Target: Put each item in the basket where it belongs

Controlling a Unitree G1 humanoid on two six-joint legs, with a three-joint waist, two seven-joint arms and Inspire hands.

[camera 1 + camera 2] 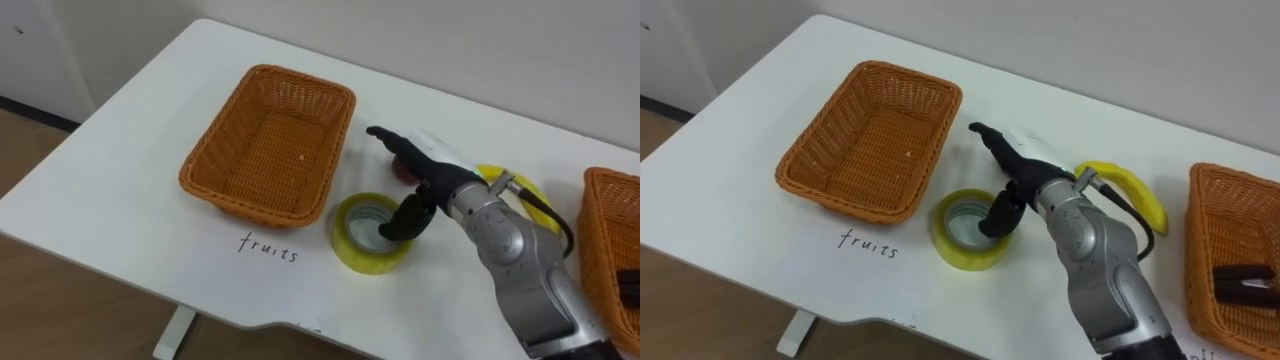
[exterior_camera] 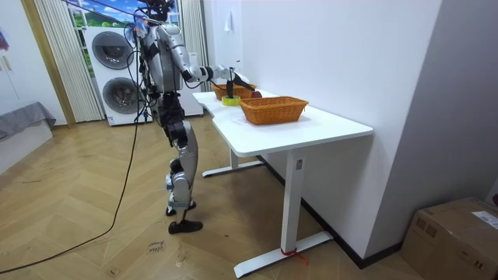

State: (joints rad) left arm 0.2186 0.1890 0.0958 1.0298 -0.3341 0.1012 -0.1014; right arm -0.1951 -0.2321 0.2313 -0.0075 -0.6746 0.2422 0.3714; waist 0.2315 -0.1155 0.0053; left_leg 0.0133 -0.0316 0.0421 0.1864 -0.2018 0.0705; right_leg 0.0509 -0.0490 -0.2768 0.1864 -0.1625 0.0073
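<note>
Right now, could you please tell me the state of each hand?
Left hand: cannot be told.
Right hand: open, fingers straight, thumb dipping into the yellow tape roll.

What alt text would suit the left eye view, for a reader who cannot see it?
The robot's right hand hangs over a yellow roll of tape on a white table, its thumb pointing down into the roll's hole. To its left stands an empty orange wicker basket; a yellow banana lies behind the arm.
</note>
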